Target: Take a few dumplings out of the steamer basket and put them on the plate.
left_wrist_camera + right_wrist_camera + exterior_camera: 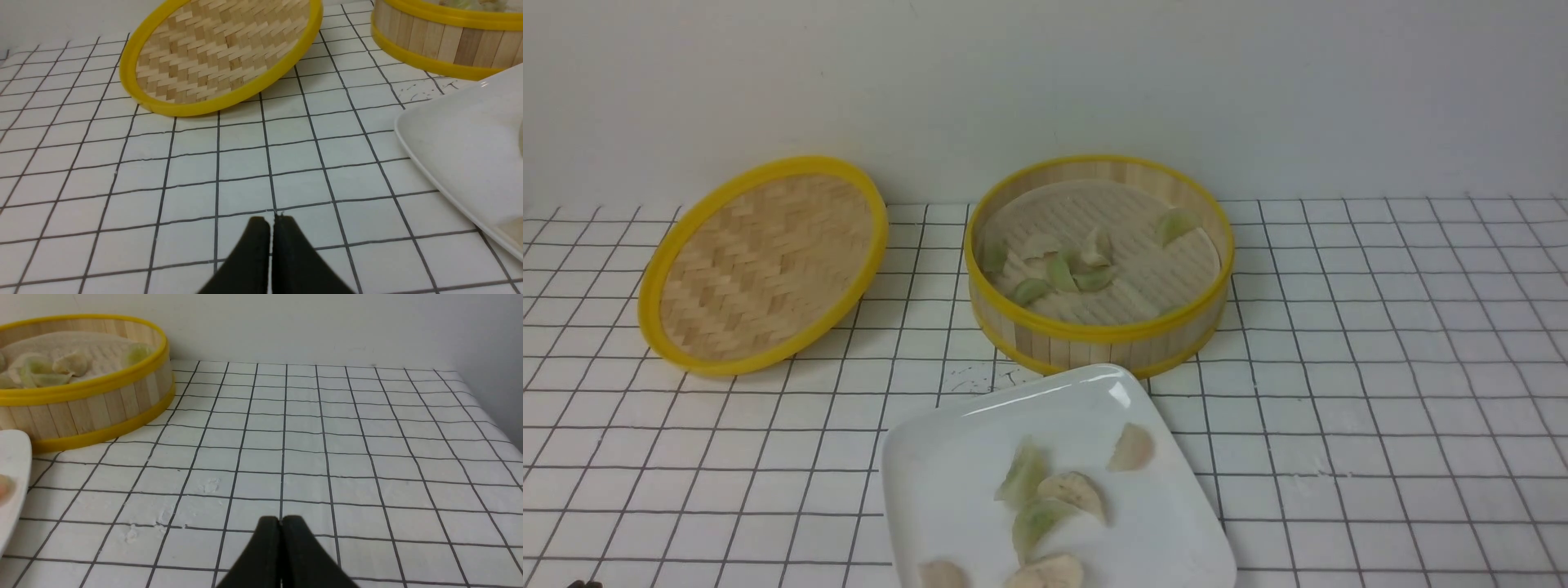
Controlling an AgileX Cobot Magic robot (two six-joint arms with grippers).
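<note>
A: What is cut off or hard to read here?

B: Start with the checked tablecloth: it runs out of the front view on three sides. Next, the plate, just in front of the steamer basket, loses its near edge at the bottom of that view. The woven lid, well to the left of the basket, is tilted, its far rim raised; what props it I cannot tell.

A: And the dumplings?

B: The dumplings in the basket are clustered on the left part of its ridged floor, overlapping, so an exact count is unclear; one green one lies apart, near the basket's far right wall. The dumplings on the plate number about six, green and beige, and the two nearest are cropped by the frame edge.

A: Where are the arms?

B: Only a dark sliver of the left arm appears in the front view, at the bottom left corner. Each wrist camera shows only its own fingertips. The left gripper hovers low over the cloth, in front of the lid and left of the basket, fingers pressed together, holding nothing. The right gripper sits low over bare cloth to the right of the basket, its fingers likewise pressed together and empty.
</note>
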